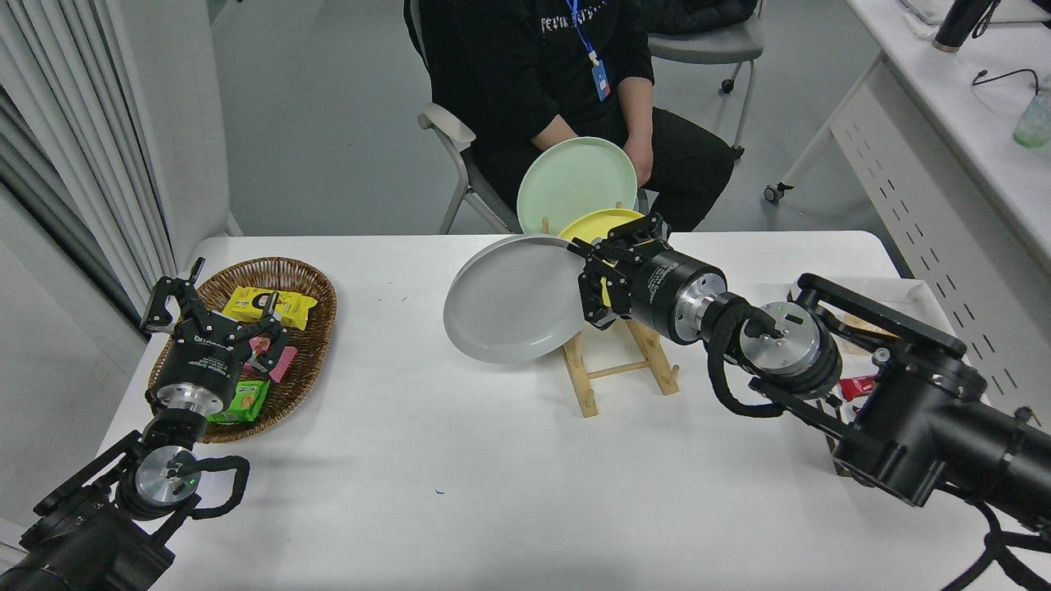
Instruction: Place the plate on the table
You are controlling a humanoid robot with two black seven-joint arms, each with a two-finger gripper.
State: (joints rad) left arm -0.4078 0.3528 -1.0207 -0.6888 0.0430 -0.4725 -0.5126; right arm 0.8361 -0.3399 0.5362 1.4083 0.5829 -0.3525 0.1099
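My right gripper (589, 283) is shut on the right rim of the light-grey plate (509, 300). It holds the plate tilted in the air, left of the wooden plate rack (624, 369) and above the white table (460, 443). The yellow plate (595, 223) and the pale green plate (575, 185) still stand in the rack behind my gripper. My left gripper (215, 308) is open, parked at the lower left over the wicker basket.
A wicker basket (308, 283) with several snack packets sits at the table's left. A white tray (903, 291) with snacks lies at the right, partly behind my right arm. A person sits in a chair at the far side, behind the rack.
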